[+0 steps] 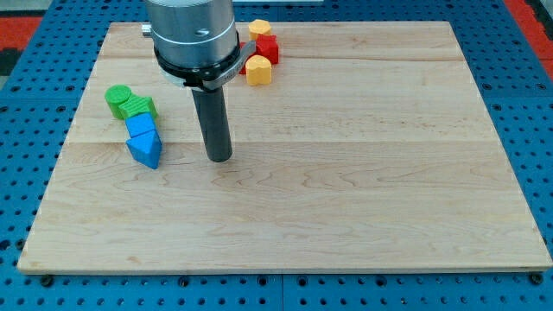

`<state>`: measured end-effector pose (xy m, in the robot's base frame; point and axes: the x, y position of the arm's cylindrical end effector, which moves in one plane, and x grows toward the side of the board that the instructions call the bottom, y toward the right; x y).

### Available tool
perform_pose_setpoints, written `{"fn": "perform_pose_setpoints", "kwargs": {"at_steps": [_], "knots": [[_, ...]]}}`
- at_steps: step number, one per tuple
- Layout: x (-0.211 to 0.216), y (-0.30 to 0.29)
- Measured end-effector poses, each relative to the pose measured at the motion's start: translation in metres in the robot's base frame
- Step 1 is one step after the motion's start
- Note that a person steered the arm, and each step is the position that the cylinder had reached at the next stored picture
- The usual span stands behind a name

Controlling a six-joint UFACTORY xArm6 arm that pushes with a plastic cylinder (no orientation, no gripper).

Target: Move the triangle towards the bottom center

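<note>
A blue triangle block (pixel 145 149) lies at the board's left, just below a blue cube-like block (pixel 140 127). My tip (pixel 220 158) rests on the board to the right of the triangle, with a clear gap between them. The dark rod rises from the tip to the arm's grey housing (pixel 194 34) at the view's top.
Two green blocks (pixel 128 104) sit above the blue ones at the left. A yellow block (pixel 259 27), a red block (pixel 267 48) and another yellow block (pixel 258 71) cluster at the top, right of the arm. The wooden board (pixel 363 190) lies on a blue pegboard.
</note>
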<state>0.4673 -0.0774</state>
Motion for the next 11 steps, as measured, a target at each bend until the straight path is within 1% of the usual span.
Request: {"fn": "perform_pose_setpoints", "kwargs": {"at_steps": [1,2,3,4,5,6,7,8,9,10,11], "knots": [[0.000,0.001],[0.017,0.015],[0.065,0.004],[0.063,-0.119],[0.030,-0.167],[0.002,-0.123],[0.004,-0.028],[0.010,0.001],[0.003,-0.025],[-0.032,-0.036],[-0.050,-0.028]]}}
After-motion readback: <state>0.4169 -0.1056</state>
